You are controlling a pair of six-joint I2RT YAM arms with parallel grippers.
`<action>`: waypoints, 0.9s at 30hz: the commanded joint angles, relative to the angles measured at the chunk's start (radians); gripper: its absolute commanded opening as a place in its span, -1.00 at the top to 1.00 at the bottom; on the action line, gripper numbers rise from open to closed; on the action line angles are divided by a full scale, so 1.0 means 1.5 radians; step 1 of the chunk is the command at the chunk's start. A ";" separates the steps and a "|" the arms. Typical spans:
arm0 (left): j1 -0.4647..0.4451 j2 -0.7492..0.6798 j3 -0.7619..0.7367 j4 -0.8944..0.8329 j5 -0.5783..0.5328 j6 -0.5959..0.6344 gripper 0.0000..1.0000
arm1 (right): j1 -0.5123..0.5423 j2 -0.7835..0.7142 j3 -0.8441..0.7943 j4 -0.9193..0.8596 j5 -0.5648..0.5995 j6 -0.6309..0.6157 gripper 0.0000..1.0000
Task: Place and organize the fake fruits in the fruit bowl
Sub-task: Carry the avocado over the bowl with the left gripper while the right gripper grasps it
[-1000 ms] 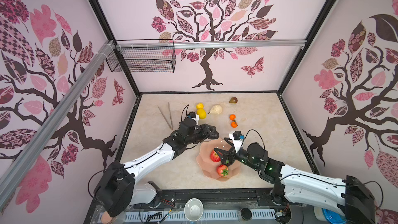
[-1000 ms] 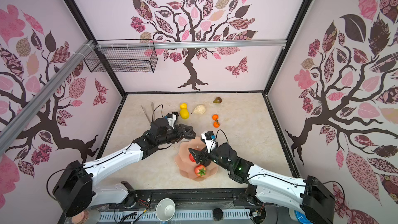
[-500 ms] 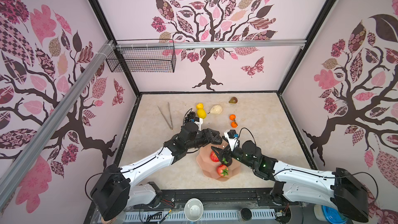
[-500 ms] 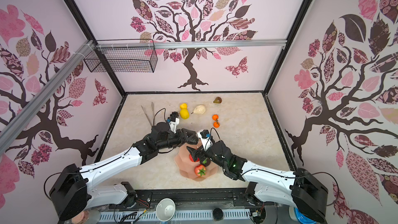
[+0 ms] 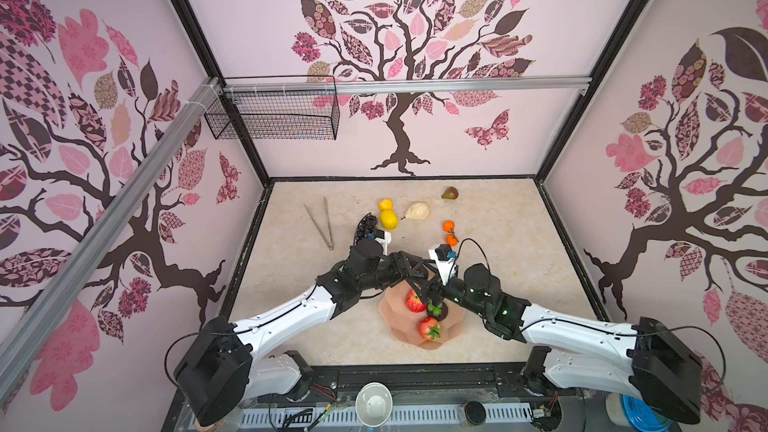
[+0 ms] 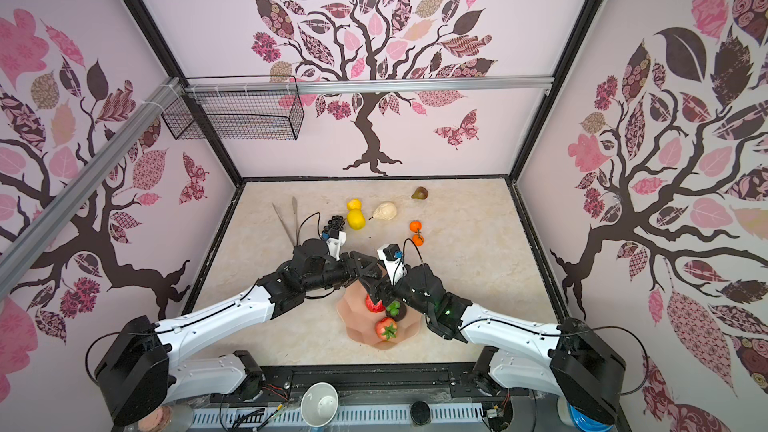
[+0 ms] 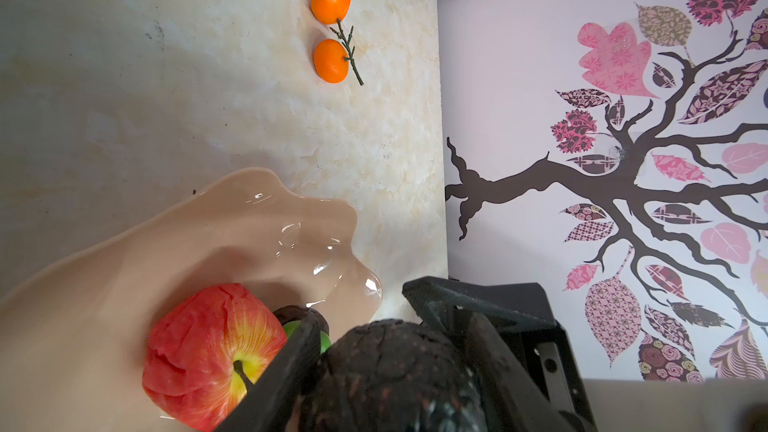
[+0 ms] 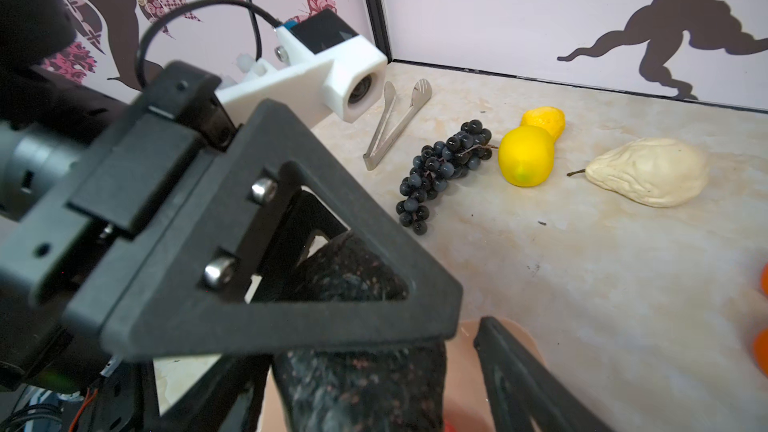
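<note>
Here the fruit bowl (image 5: 392, 320) sits lower centre on the table (image 5: 498, 243), holding a red apple (image 5: 414, 301). Over its upper rim the left fingers (image 7: 291, 363) pinch the avocado (image 7: 395, 371). The right fingers (image 8: 519, 367) stand spread beside it. Two oranges (image 5: 449, 226) lie farther up.

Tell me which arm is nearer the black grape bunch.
Left. The left arm has its wrist close beside the grape bunch, its pincer shut on the avocado over the fruit bowl rim. The right arm lies on the bowl's other side, farther off.
</note>
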 commanded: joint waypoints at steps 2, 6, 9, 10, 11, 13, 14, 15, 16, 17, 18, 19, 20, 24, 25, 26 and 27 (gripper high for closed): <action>-0.006 -0.011 -0.016 0.022 0.010 -0.001 -0.07 | -0.006 0.016 0.030 0.009 -0.051 0.003 -0.61; -0.007 -0.012 -0.017 0.029 0.013 -0.001 -0.08 | -0.009 0.029 0.037 0.005 -0.056 0.004 -0.65; -0.007 -0.013 -0.014 0.029 0.015 0.000 -0.08 | -0.011 0.039 0.041 -0.001 -0.062 0.006 -0.58; -0.008 -0.014 -0.014 0.029 0.015 0.001 -0.08 | -0.011 0.038 0.041 -0.001 -0.064 0.007 -0.55; -0.008 -0.013 -0.014 0.029 0.015 0.001 -0.08 | -0.010 0.037 0.042 -0.001 -0.065 0.008 -0.50; -0.007 -0.013 -0.016 0.029 0.014 0.002 -0.09 | -0.011 0.034 0.041 -0.001 -0.065 0.009 -0.42; -0.008 -0.012 -0.016 0.029 0.014 0.002 -0.09 | -0.011 0.032 0.041 -0.001 -0.064 0.009 -0.36; -0.008 -0.011 -0.016 0.029 0.014 0.002 -0.09 | -0.011 0.031 0.041 -0.002 -0.062 0.008 -0.31; -0.008 -0.010 -0.016 0.030 0.014 0.004 -0.10 | -0.011 0.029 0.041 -0.003 -0.062 0.007 -0.25; -0.008 -0.009 -0.016 0.031 0.014 0.004 -0.10 | -0.011 0.028 0.041 -0.006 -0.061 0.006 -0.21; -0.008 -0.008 -0.016 0.031 0.014 0.002 -0.11 | -0.011 0.027 0.044 -0.012 -0.058 0.005 -0.17; -0.008 -0.007 -0.015 0.030 0.013 0.000 -0.13 | -0.011 0.027 0.047 -0.021 -0.055 0.004 -0.10; -0.008 -0.006 -0.014 0.031 0.012 0.002 -0.17 | -0.011 0.026 0.050 -0.028 -0.055 0.004 -0.05; -0.007 0.000 0.001 0.015 0.002 0.017 -0.30 | -0.011 0.018 0.048 -0.035 -0.054 0.006 0.00; -0.007 0.001 0.005 0.009 -0.005 0.023 -0.37 | -0.011 0.016 0.049 -0.039 -0.051 0.007 0.01; -0.006 -0.002 0.007 0.005 -0.014 0.029 -0.46 | -0.011 0.013 0.051 -0.047 -0.048 0.006 0.00; -0.003 -0.007 0.007 0.000 -0.021 0.034 -0.52 | -0.011 0.011 0.054 -0.058 -0.045 0.005 0.01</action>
